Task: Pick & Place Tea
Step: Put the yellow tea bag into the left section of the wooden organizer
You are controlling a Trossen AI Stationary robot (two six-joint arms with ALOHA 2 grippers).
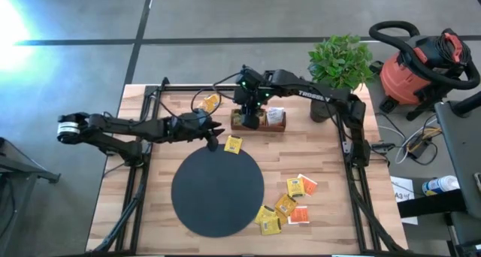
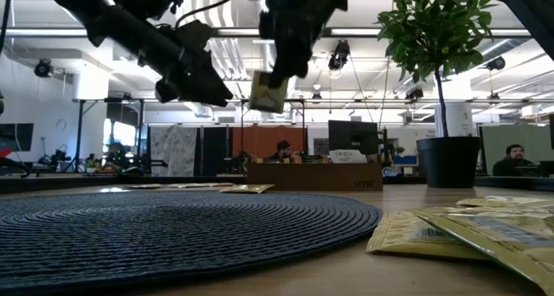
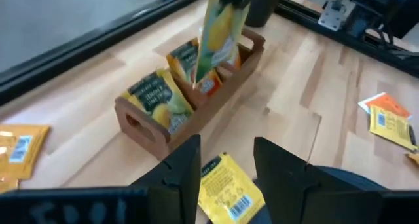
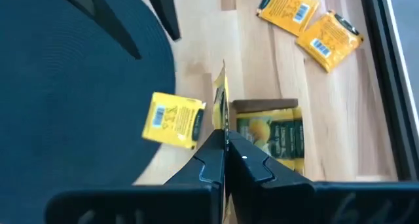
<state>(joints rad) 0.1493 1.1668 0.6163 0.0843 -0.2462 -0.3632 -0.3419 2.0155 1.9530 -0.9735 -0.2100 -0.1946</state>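
Note:
The tea is small flat sachets. One yellow sachet [image 2: 268,93] hangs from my right gripper [image 1: 252,110], which is shut on it above the brown wooden tray [image 1: 259,122]. Several more sachets stand in the tray [image 3: 163,99]. Another yellow sachet [image 1: 233,143] lies flat on the table beside the black disc [image 1: 218,191]. My left gripper [image 3: 226,162] is open and hovers above that sachet [image 3: 226,185], clear of the table. Other sachets lie loose at the table's right near side [image 1: 289,201] and left of the tray [image 1: 210,101]. My right gripper pinches the yellow sachet by its upper edge [image 4: 221,116] between the two shut fingers. It comes from above, pointing down. The sachet hangs upright below the fingers, lifted clear over the tray [image 3: 219,34].
A potted plant [image 1: 340,61] stands at the far right corner, to the right of the tray. Black frame rails [image 1: 349,148] run along the table's left and right sides. A red vacuum [image 1: 421,65] stands off the table. The woven disc fills the middle near side.

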